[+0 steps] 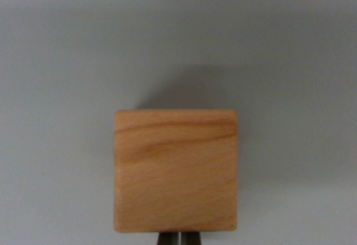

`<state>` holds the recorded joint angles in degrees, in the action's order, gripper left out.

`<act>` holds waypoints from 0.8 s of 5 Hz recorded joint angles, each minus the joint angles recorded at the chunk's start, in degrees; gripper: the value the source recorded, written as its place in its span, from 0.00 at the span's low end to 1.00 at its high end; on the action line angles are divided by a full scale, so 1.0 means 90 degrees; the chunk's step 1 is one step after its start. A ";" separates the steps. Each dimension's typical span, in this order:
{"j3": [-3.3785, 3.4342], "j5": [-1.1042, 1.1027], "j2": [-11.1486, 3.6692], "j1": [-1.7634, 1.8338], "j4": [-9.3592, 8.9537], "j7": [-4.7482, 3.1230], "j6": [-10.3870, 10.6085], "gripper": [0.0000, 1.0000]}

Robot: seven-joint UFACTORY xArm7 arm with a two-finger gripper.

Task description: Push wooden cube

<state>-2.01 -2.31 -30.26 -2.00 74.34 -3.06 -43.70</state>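
We saw only a dark sliver of the gripper (179, 239), cut off by the bottom edge of the wrist view, with a thin pale line down its middle; whether its tips touched the wooden cube (175, 170) just ahead we could not tell. The whole picture was soft, blurring the cube's grain.

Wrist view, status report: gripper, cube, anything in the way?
Gripper shut, fingertips at cube's near edge. Cube flat on grey surface, centred. Nothing visible ahead of it.
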 joint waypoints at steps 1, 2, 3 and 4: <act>0.0000 0.0000 0.0000 0.0000 0.0000 0.0000 0.0000 1.00; 0.0006 0.0010 -0.0175 0.0001 0.0282 -0.0001 -0.0107 1.00; 0.0006 0.0010 -0.0175 0.0001 0.0282 -0.0001 -0.0107 1.00; 0.0012 0.0018 -0.0331 0.0001 0.0533 -0.0002 -0.0202 1.00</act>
<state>-1.90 -2.15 -33.25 -1.99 79.13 -3.07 -45.52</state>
